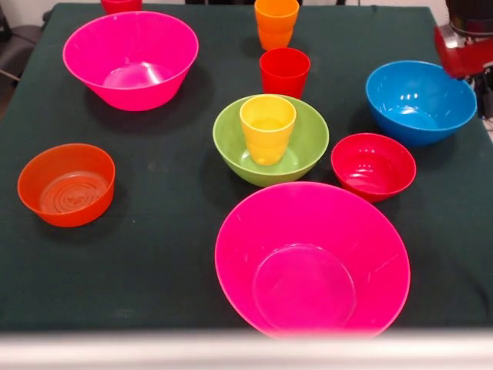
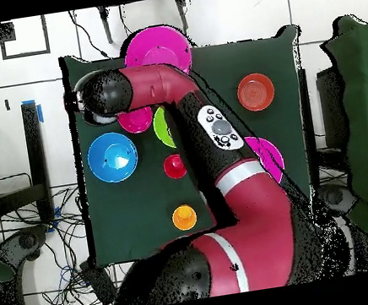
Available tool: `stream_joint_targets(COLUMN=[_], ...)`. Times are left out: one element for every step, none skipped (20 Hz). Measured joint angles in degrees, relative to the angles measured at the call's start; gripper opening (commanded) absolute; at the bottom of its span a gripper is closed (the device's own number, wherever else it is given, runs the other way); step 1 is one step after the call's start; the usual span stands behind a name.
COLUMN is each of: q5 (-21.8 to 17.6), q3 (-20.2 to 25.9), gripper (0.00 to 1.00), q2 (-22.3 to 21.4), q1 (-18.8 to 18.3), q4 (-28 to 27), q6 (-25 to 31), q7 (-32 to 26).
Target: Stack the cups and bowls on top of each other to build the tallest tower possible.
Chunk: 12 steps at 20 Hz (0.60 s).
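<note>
A yellow cup (image 1: 267, 127) stands upright inside the lime-green bowl (image 1: 296, 158) at mid-table. The small red bowl (image 1: 373, 166) sits on the cloth to its right, apart from it. A red cup (image 1: 284, 72) and an orange cup (image 1: 276, 21) stand behind the green bowl. The blue bowl (image 1: 420, 100) is at the right, and the translucent orange bowl (image 1: 67, 183) at the left. One hot-pink bowl (image 1: 131, 58) is at the back left, another (image 1: 312, 258) at the front. The arm's end with my gripper (image 2: 94, 98) hangs over the table's edge beside the blue bowl (image 2: 112, 156).
A red object (image 1: 121, 5) is cut off by the top edge. A red part of the arm (image 1: 461, 48) shows at the top right. In the overhead view the arm (image 2: 210, 130) covers most of the green bowl and one pink bowl. Dark green cloth (image 1: 162, 231) covers the table.
</note>
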Motion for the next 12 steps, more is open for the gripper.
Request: stream_joint_targets(q5=[-0.50,-1.05,-1.61,-2.16,-3.07,-3.99,-4.90,-5.05,-5.19,-5.33,-5.77,-6.32], q3=[-0.50,-1.08,-1.65,-2.23,-3.42,-4.61,-5.79,-5.99,-6.19,-6.39,-7.02,-7.84], gripper=[0.00,0.00,0.00,0.00,0.00,0.00,1.00,1.00,1.00,1.00,1.00,1.00], q2=[0.25,0.50,0.76,1.01,1.36,1.71,2.06,2.09,2.12,2.15,2.24,2.35], q1=[0.58,1.20,1.82,2.44,3.46,4.48,5.50,5.65,5.80,5.95,6.40,6.95], q4=[-0.62,-1.28,-1.94,-2.59,-3.65,-4.71,-5.76,-5.92,-6.09,-6.25,-6.73,-7.31], q6=[0.00,0.03,0.06,0.08,0.34,0.59,0.84,0.88,0.92,0.96,1.05,1.19], q7=[0.00,0.00,0.00,0.00,0.00,0.00,0.00,0.00,0.00,0.00,0.00,0.00])
